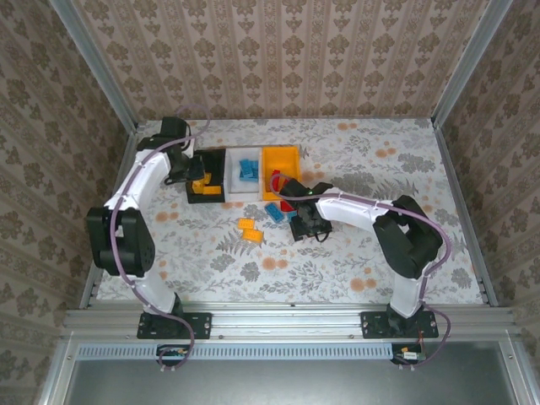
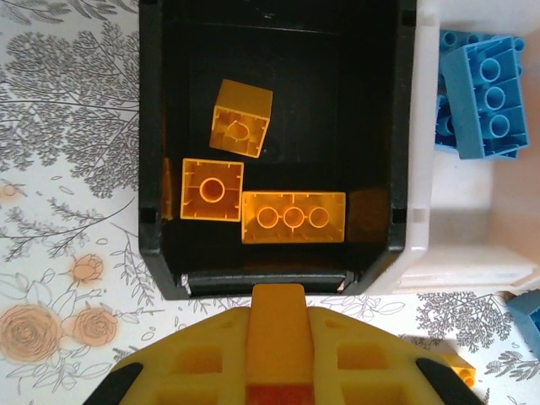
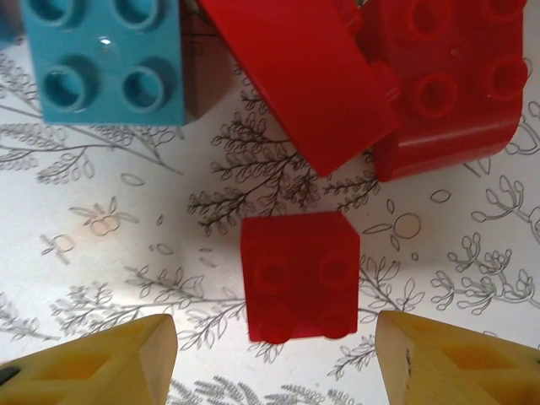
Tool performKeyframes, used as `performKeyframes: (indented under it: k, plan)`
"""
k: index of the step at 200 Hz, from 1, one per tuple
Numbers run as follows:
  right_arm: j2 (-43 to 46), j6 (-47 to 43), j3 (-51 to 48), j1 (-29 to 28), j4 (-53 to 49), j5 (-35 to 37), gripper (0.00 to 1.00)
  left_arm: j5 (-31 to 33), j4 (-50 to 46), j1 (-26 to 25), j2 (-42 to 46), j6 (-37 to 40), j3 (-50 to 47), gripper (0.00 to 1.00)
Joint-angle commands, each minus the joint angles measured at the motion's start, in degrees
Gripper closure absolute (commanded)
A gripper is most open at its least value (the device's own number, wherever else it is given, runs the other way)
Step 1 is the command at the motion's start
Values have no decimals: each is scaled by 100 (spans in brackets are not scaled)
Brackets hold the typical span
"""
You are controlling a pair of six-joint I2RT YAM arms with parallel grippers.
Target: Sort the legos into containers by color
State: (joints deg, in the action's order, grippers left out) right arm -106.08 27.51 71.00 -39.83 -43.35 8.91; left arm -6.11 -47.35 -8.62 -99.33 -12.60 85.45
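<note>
Left gripper (image 2: pixel 278 305), fingers closed on an orange lego, hangs over the black bin's (image 2: pixel 152 126) near wall. Three orange legos (image 2: pixel 293 217) lie inside that bin. Well right of the black bin, right gripper (image 3: pixel 274 337) stands spread. A small red lego (image 3: pixel 299 274) lies on the table (image 3: pixel 169 211) between its fingers, clear of both.

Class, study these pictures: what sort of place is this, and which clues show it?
Likely a robot test cell: left arm and right arm bolted to a metal rail, wallpapered panels enclosing a floral table.
</note>
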Motion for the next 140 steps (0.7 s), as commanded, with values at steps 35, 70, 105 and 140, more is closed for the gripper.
performKeyframes:
  k: [35, 70, 105, 140]
  plan:
    - [-424, -169, 230, 6, -60, 267, 50, -233, 41, 22, -868, 230, 824, 89]
    - [90, -41, 31, -41, 120, 350, 60, -82, -168, 78, -1554, 352, 1492, 87]
    - [864, -45, 141, -34, 280, 84, 63, -75, -309, 98, -2219, 424, 2063, 80]
    - [571, -334, 1319, 251, 27, -31, 63, -133, -423, 129, -2327, 351, 2135, 59]
